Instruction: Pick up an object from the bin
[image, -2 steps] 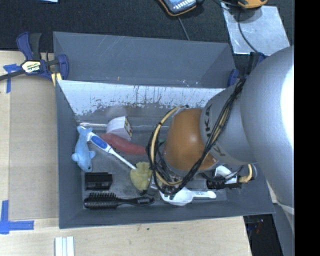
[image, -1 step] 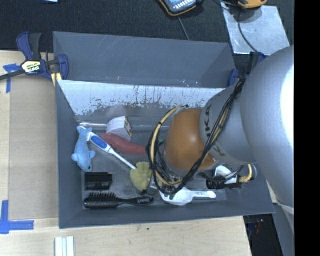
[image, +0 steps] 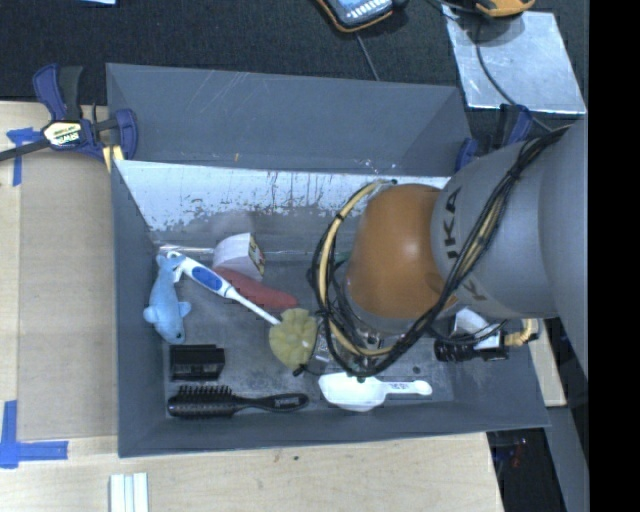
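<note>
Ball (image: 292, 337) — olive-yellow, fuzzy, on the floor of the bin (image: 140, 400), a little front of centre — is the thing nearest my gripper (image: 330, 352), lying just beside it toward the view's left.

Camera view. My arm enters from the right. Its orange cover (image: 395, 265) and looped cables overhang the gripper, so I cannot tell whether it stands wide or narrow, and I see nothing held in it. A white spoon (image: 358, 392) lies just in front of the gripper, near the front wall. A white-and-blue toothbrush (image: 222, 287) runs slantwise from the far left, its end touching the ball. Well apart on the left lie a blue dolphin (image: 165, 306), a black box (image: 197, 360) and a black brush (image: 235, 403). Each of these rests on the floor.

Progress, as I judge it: I am low in the bin beside the ball and spoon, but nothing is raised — no pick is made. Closing on one thing and lifting it clear of the bin are both left to do.
</note>
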